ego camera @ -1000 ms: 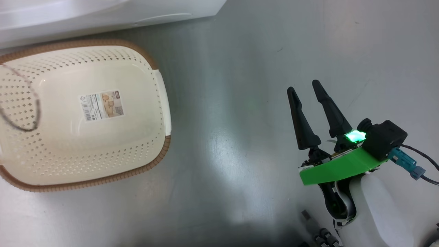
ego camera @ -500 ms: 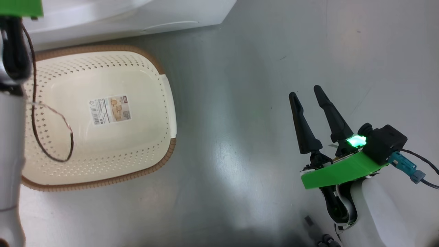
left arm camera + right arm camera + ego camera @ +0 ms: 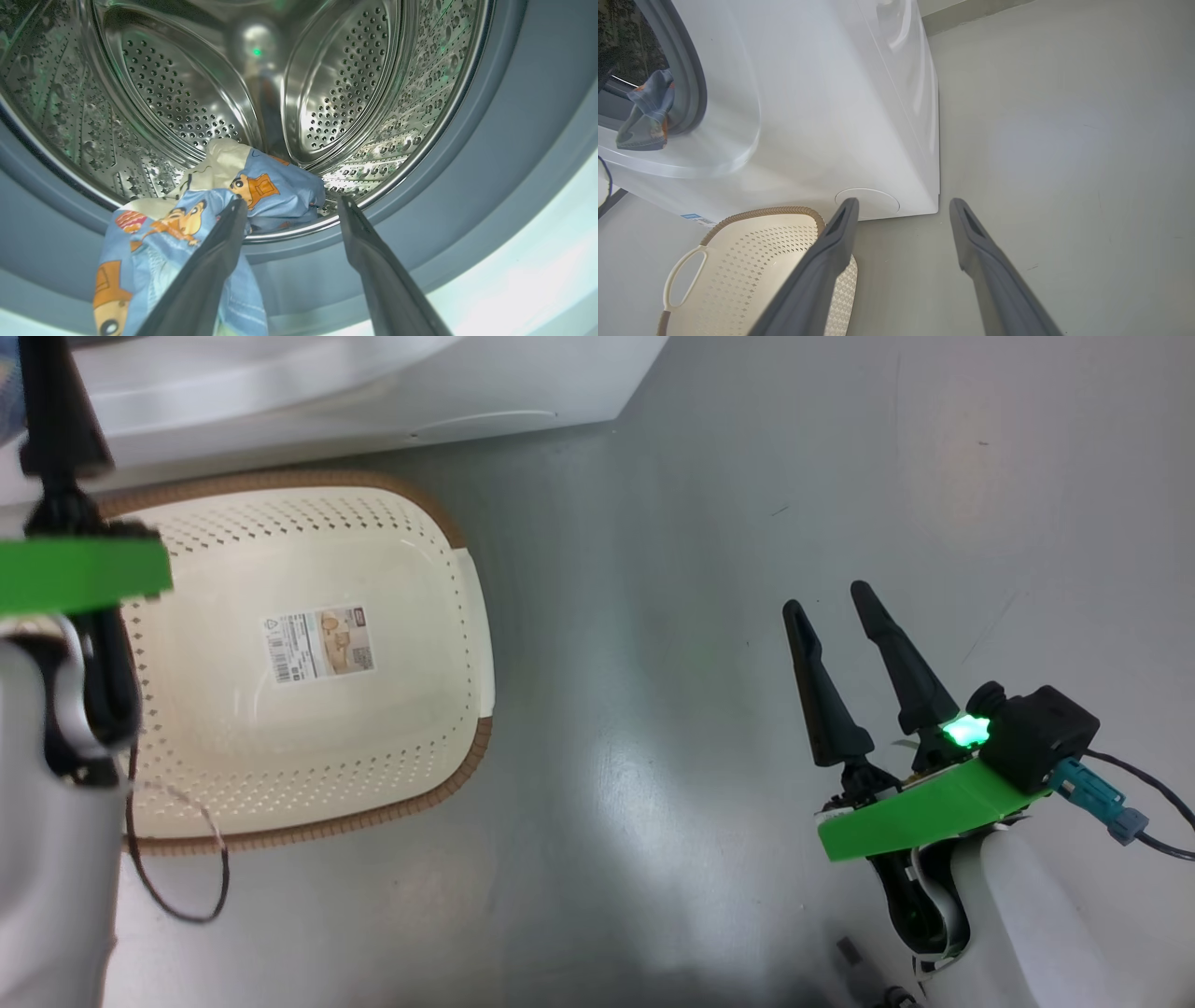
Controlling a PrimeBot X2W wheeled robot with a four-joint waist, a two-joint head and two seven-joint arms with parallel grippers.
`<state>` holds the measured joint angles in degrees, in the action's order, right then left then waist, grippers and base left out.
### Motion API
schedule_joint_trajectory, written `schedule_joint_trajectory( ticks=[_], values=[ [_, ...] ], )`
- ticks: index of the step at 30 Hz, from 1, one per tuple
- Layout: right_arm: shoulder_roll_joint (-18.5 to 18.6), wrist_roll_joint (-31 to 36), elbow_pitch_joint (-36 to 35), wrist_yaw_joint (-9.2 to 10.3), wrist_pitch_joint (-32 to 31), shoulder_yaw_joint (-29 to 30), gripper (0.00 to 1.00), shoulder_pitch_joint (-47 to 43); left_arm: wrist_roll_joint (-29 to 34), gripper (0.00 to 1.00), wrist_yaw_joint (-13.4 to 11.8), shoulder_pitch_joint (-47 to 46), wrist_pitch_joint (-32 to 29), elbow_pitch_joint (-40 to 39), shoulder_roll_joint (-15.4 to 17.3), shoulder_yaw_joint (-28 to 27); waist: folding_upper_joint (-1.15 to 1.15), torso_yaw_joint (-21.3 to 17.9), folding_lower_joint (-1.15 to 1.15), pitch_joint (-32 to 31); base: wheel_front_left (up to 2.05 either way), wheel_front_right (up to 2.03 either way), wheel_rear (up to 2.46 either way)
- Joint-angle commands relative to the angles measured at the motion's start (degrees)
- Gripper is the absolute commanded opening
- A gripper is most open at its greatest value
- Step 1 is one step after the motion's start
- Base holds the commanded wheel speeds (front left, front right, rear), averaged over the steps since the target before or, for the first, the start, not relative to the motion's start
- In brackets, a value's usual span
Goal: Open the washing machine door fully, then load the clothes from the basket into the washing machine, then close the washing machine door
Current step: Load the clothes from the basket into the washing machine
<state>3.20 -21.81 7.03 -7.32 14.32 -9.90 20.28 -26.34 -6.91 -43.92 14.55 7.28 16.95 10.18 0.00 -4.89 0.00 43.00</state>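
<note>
The clothes [image 3: 205, 205], light blue with orange cartoon prints and a cream patch, lie over the grey-blue rubber ring [image 3: 472, 154], partly inside the steel drum [image 3: 187, 88]. My left gripper [image 3: 292, 205] is open just in front of them, and the cloth rests against its left finger [image 3: 219, 252]. The right wrist view shows the clothes [image 3: 644, 116] hanging out of the opening of the washing machine [image 3: 822, 102]. The basket [image 3: 467, 616] stands empty on the floor, its label showing. My right gripper [image 3: 826, 597] is open over bare floor, right of the basket. The door is out of view.
The white washer front [image 3: 373, 392] stands just beyond the basket [image 3: 752, 261]. My left forearm with its green bracket [image 3: 75, 574] covers the basket's left end, and a thin cable [image 3: 177, 896] loops below it. Grey floor [image 3: 653, 709] lies between basket and right gripper.
The head camera has shifted, sliding the basket right in the picture. My left arm has come into that view at the left edge and moved down it. The right gripper stays open.
</note>
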Motion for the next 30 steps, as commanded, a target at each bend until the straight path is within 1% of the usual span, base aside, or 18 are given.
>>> schedule_joint_trajectory(
  ticks=[1,3,10,18,24,30],
  values=[
    [-0.3,0.1,-0.9,-0.17,0.7,-1.3,1.00,-2.5,1.5,1.00,-0.5,2.8,0.4,-2.4,2.0,-2.2,0.00,0.1,0.00,-0.1,0.00,0.00,0.00],
    [-0.3,0.2,-0.9,-0.17,0.7,-1.4,1.00,-2.6,2.4,1.00,-0.6,5.7,0.4,-3.8,1.4,-3.3,0.00,0.1,0.00,-0.3,0.00,0.00,0.00],
    [-0.3,0.4,-0.8,-0.17,0.7,-1.7,1.00,-2.8,5.1,1.00,0.2,14.5,0.4,-6.6,-1.4,-6.8,0.00,0.3,0.00,-0.8,0.00,0.00,0.00],
    [-0.3,0.5,-0.8,-0.17,0.7,-1.8,1.00,-2.8,7.8,1.00,1.4,23.4,0.4,-8.3,-6.0,-11.4,0.00,0.3,0.00,-0.6,0.00,0.00,0.00],
    [-0.3,0.6,-0.6,-0.17,0.7,-2.1,1.00,-2.5,10.3,1.00,3.0,28.7,0.4,-8.8,-8.5,-14.6,0.00,0.2,0.00,-0.5,0.00,0.00,0.00],
    [-0.3,0.6,-0.3,-0.17,0.7,-2.3,1.00,-2.3,11.4,1.00,4.4,33.3,0.4,-7.7,-10.8,-16.0,0.00,0.1,0.00,-0.6,0.00,0.00,0.00]
  ],
)
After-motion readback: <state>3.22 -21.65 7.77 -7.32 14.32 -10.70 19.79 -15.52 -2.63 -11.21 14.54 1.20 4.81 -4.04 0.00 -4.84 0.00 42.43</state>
